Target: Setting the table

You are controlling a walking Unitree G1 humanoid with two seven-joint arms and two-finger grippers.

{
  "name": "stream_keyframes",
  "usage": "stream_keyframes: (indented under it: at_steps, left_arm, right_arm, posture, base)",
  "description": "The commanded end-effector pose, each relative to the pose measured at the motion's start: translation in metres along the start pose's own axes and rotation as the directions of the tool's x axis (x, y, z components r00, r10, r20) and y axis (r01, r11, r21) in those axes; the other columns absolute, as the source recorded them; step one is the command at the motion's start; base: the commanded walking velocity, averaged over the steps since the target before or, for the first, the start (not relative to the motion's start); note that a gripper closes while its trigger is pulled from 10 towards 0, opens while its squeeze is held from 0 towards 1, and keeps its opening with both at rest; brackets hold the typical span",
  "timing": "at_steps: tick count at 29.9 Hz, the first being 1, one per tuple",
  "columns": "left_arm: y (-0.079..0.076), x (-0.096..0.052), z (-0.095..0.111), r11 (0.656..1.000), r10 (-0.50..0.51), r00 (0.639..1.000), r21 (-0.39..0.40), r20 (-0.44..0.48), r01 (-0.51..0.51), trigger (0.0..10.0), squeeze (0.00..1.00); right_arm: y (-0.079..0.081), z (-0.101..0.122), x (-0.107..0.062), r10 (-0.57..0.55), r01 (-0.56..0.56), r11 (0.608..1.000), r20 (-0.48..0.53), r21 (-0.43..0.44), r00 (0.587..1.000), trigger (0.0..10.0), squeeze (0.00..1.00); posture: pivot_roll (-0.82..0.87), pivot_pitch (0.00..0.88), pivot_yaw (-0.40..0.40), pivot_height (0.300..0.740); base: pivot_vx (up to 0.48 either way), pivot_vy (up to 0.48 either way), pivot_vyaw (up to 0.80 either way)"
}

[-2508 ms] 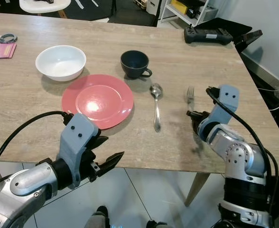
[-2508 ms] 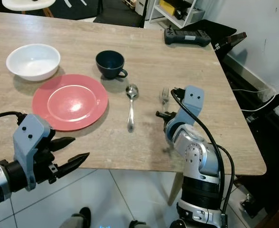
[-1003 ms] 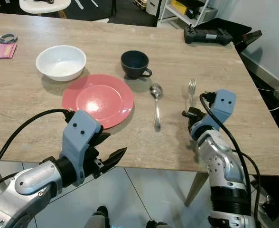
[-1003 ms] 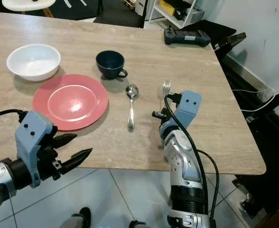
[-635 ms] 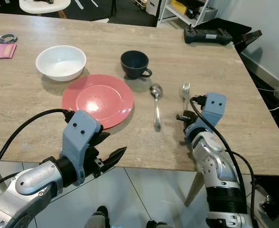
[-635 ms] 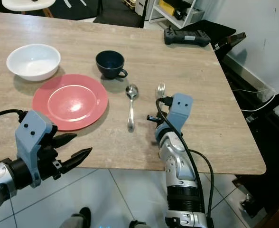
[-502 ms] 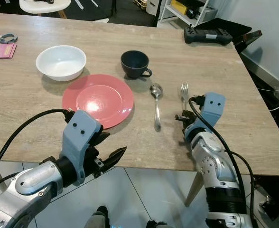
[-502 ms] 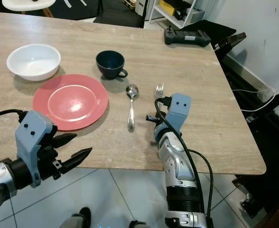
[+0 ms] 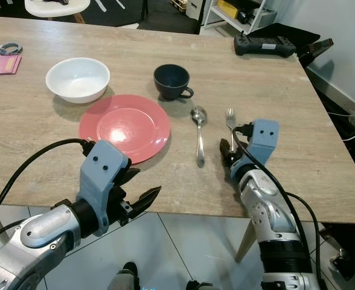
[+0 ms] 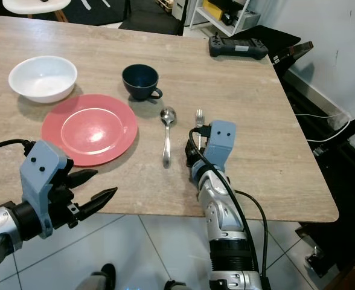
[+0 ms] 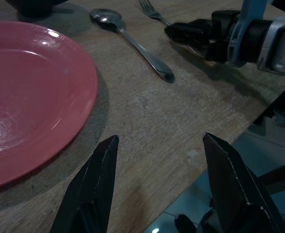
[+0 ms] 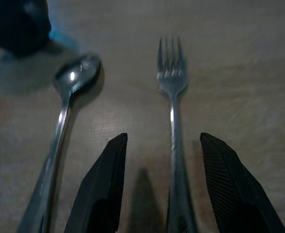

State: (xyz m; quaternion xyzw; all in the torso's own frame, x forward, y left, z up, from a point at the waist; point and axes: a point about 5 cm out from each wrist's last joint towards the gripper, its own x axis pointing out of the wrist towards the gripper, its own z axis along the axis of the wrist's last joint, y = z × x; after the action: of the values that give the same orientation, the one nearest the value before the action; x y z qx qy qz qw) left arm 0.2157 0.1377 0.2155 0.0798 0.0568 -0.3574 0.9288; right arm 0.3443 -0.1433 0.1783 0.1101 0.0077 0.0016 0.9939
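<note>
A silver fork point(image 9: 230, 118) lies on the wooden table point(image 9: 286, 103), parallel to a silver spoon point(image 9: 198, 130) on its left. My right gripper point(image 12: 163, 141) is open low over the table, straddling the fork's handle; the fork point(image 12: 173, 97) lies nearer one finger than the other. Left of the spoon are a red plate point(image 9: 124, 127), a dark blue cup point(image 9: 171, 80) and a white bowl point(image 9: 78, 78). My left gripper point(image 9: 146, 182) hangs open just off the table's near edge, beside the plate point(image 11: 31, 92), with nothing between its fingers.
A black controller point(image 9: 265, 44) lies at the table's far right corner. A pink booklet point(image 9: 1, 63) sits at the far left. The right table edge drops to cables and dark gear on the floor. Bare wood lies right of the fork.
My right gripper has slid left across the table and the fork has shifted left with it, now straight and close beside the spoon. The left arm has barely moved.
</note>
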Motion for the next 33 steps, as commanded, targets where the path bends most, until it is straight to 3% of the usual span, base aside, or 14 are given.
stream_keyframes:
  at_steps: [1,4,7,8,9,11,18,23,26,31,33]
  left_arm:
    - [-0.004,0.001,-0.003,1.0,-0.022,1.0,-0.012,-0.008,0.022,10.0,0.0]
    - [-0.003,0.001,-0.003,1.0,-0.016,1.0,-0.014,-0.005,0.016,10.0,0.0]
    - [-0.002,0.002,-0.002,1.0,-0.008,1.0,-0.011,-0.003,0.008,10.0,0.0]
    - [0.006,0.005,-0.002,0.997,0.074,0.997,-0.013,0.009,-0.074,10.0,0.0]
    - [0.006,0.005,-0.002,0.997,0.074,0.997,-0.013,0.009,-0.074,10.0,0.0]
    - [0.015,0.01,-0.004,0.981,0.192,0.981,-0.032,0.019,-0.192,10.0,0.0]
    - [0.032,0.011,-0.01,0.92,0.388,0.922,-0.058,0.006,-0.387,10.0,0.0]
    - [0.04,0.006,-0.01,0.902,0.428,0.904,-0.064,0.0,-0.427,10.0,0.0]
    - [0.044,0.003,-0.016,0.865,0.495,0.869,-0.085,-0.021,-0.495,10.0,0.0]
    - [0.059,-0.001,-0.021,0.768,0.632,0.774,-0.113,-0.028,-0.631,10.0,0.0]
    - [0.062,-0.002,-0.02,0.757,0.646,0.763,-0.112,-0.027,-0.644,10.0,0.0]
  right_arm:
    - [-0.004,0.012,-0.002,-0.009,0.008,1.0,0.039,0.022,0.999,10.0,0.0]
    - [0.002,0.04,-0.007,0.056,-0.061,0.998,0.141,0.028,0.988,10.0,0.0]
    - [0.005,0.049,-0.01,0.085,-0.091,0.996,0.174,0.023,0.981,10.0,0.0]
    - [0.012,0.066,-0.02,0.155,-0.166,0.986,0.248,0.023,0.956,10.0,0.0]
    - [0.012,0.066,-0.02,0.155,-0.166,0.986,0.248,0.023,0.956,10.0,0.0]
    - [0.012,0.073,-0.026,0.16,-0.185,0.981,0.304,0.057,0.939,10.0,0.0]
    - [0.012,0.061,-0.027,0.12,-0.147,0.987,0.3,0.067,0.946,10.0,0.0]
    - [0.014,0.055,-0.026,0.134,-0.154,0.987,0.277,0.051,0.951,10.0,0.0]
    - [0.012,0.053,-0.025,0.139,-0.155,0.987,0.259,0.042,0.956,10.0,0.0]
    - [0.012,0.05,-0.024,0.139,-0.153,0.988,0.254,0.036,0.957,10.0,0.0]
    - [0.012,0.049,-0.023,0.14,-0.153,0.988,0.254,0.034,0.957,10.0,0.0]
  posture:
    - [0.11,0.173,-0.006,0.74]
    - [0.11,0.168,-0.005,0.74]
    - [0.11,0.168,-0.005,0.74]
    - [0.11,0.164,0.0,0.74]
    - [0.11,0.164,0.0,0.74]
    - [0.11,0.164,0.0,0.74]
    - [0.11,0.148,0.001,0.74]
    - [0.12,0.137,-0.005,0.74]
    - [0.13,0.129,-0.008,0.74]
    - [0.13,0.122,-0.01,0.74]
    - [0.13,0.122,-0.01,0.74]
  base:
    - [0.0,0.0,0.0]
    - [0.0,0.0,0.0]
    - [0.0,0.0,0.0]
    - [0.0,0.0,0.0]
    - [0.0,0.0,0.0]
    - [0.0,0.0,0.0]
    - [0.0,0.0,0.0]
    - [0.0,0.0,0.0]
    - [0.0,0.0,0.0]
    - [0.0,0.0,0.0]
    - [0.0,0.0,0.0]
